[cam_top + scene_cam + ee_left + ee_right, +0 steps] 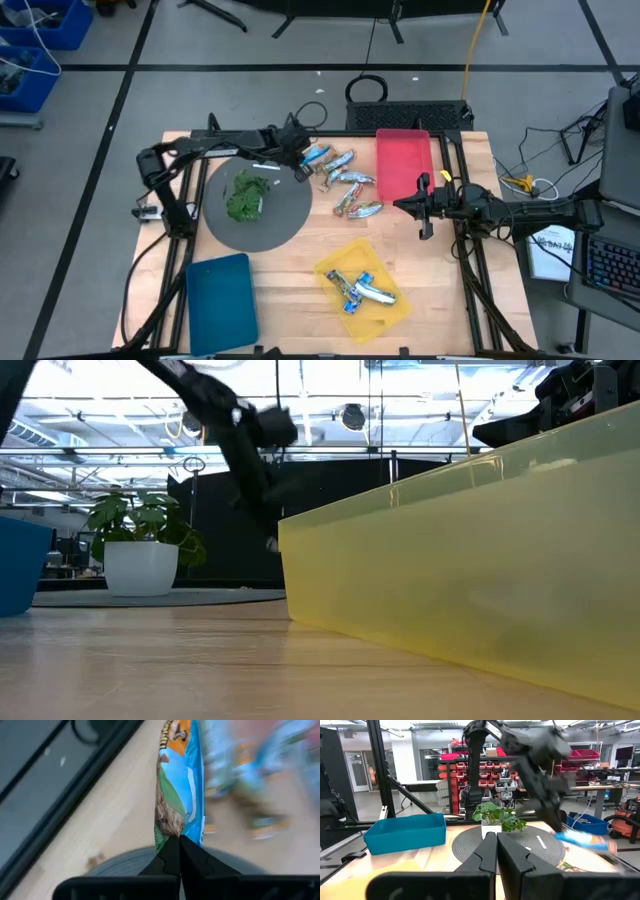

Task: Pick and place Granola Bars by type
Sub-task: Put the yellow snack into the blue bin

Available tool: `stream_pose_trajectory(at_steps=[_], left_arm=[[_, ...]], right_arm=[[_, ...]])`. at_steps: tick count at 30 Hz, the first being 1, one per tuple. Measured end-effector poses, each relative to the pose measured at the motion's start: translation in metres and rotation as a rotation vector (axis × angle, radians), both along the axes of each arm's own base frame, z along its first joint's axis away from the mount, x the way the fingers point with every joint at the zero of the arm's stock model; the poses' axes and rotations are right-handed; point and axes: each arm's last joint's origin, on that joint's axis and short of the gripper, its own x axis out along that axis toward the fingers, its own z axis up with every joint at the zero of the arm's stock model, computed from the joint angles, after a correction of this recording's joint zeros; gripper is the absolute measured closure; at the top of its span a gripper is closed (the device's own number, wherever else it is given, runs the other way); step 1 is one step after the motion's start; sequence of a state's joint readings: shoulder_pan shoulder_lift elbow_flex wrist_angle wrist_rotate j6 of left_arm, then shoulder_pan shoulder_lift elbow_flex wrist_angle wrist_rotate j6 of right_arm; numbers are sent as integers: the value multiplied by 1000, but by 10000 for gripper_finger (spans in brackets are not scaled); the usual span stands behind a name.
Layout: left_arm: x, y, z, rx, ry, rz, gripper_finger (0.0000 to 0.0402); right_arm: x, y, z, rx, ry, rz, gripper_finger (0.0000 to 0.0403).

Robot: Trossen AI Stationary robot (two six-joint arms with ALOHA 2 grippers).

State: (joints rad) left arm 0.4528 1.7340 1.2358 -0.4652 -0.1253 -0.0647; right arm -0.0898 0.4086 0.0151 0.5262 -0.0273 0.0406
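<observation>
My left gripper [302, 168] is shut on a blue granola bar [316, 155] at the right rim of the grey round mat [285, 222], just left of a pile of several blue and silvery bars [350, 185] lying on the wood. The held bar also shows in the left wrist view [180, 780] and the right wrist view [581, 839]. A yellow tray [392, 312] at the front holds a few bars [365, 290]. My right gripper [421, 207] is shut and empty, right of the pile; its closed fingers show in its wrist view [496, 845]. My left gripper pinches one end of the blue bar's wrapper [172, 832] between its two fingertips. The fingers slant down from the table's left and lie along the bar. The bar sticks out beyond the fingertips toward the pile, about level, and in the right wrist view it shows lifted clear of the table.
A green leafy clump [245, 196] and a small white stick [266, 165] lie on the grey mat. A red tray [403, 150] stands at the back right and a teal tray [222, 300] at the front left. Bare wood lies between the mat and the yellow tray.
</observation>
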Motion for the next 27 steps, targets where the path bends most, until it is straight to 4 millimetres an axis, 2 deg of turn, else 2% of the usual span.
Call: stream_pose_trajectory(at_steps=[3,6,9,14,20,23,27], left_arm=[[-10,-28,28,16,-2,-44,400],[-24,-65,50,49,52,-62,400],[-42,-111,72,66,70,-97,401],[-88,-191,95,-4,69,-132,401],[-149,-278,99,-135,85,-188,401],[-176,-310,93,-198,100,-148,401],[-202,-345,80,-262,125,-81,401]], right_arm=[[0,0,0,0,-1,0,398],[0,0,0,0,0,0,399],[0,0,0,0,1,0,398],[0,0,0,0,0,0,398],[0,0,0,0,0,0,398],[0,0,0,0,0,0,399],[0,0,0,0,0,0,399]])
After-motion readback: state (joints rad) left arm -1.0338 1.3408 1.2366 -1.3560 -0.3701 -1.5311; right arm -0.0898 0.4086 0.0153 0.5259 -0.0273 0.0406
